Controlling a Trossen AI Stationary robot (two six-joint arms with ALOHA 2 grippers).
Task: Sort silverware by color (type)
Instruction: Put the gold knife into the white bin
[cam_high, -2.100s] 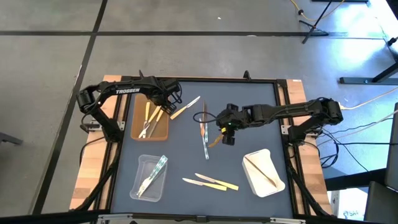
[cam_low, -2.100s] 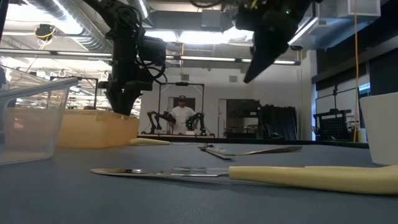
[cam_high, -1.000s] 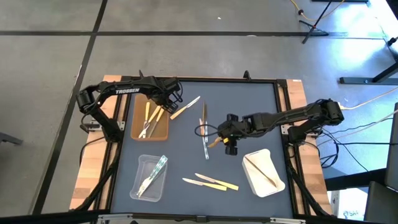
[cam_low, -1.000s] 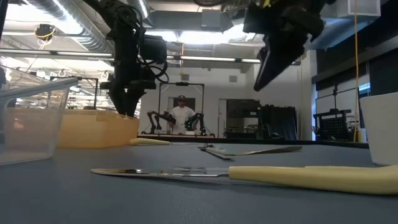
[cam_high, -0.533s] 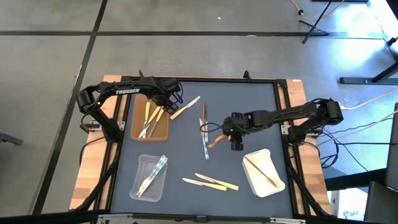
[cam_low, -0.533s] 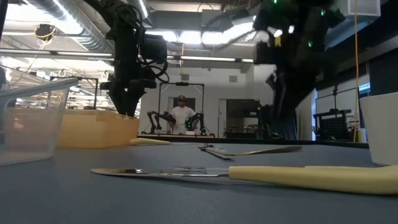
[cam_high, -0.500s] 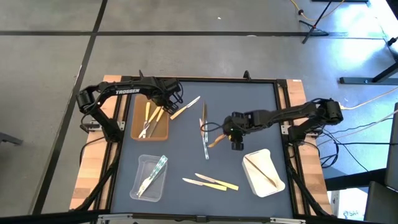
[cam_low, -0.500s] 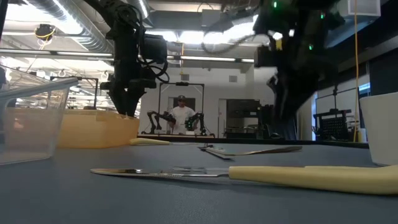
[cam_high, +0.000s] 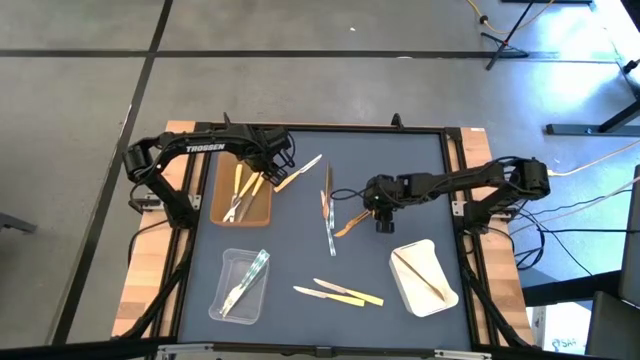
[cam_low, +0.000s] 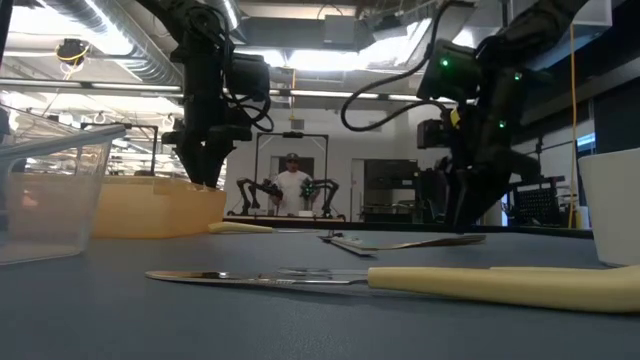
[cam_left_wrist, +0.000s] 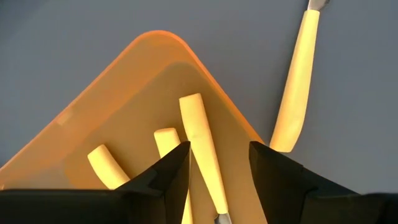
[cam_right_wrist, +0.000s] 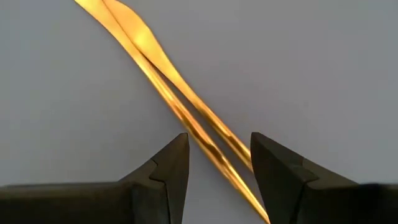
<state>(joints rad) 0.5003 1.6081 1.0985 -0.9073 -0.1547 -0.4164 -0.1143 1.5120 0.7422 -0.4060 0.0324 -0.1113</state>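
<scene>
A grey floor (cam_high: 300, 80) crossed by dark seams surrounds the table (cam_high: 400, 160), whose dark blue top has pale wooden edges. Beyond its far edge, ceiling lights (cam_low: 300, 60) glow over exposed ducts (cam_low: 110, 40), and a person (cam_low: 292, 185) stands in a doorway.

Pale yellow utensils (cam_high: 240, 191) in brown tray, clear ones (cam_high: 245, 282) in clear tray, gold utensils (cam_high: 352, 223) mid-mat, 3 yellow knives (cam_high: 338, 292) loose.

Both arms are showing as matte black, jointed links. The left arm (cam_high: 200, 150) is wearing white "TROSSEN" lettering along its upper link. The right arm (cam_high: 470, 180) is trailing looping black cables and glowing with small green lights near its wrist. Each gripper's fingers (cam_left_wrist: 168, 174) are looking dark, wedge-shaped and angular.
</scene>
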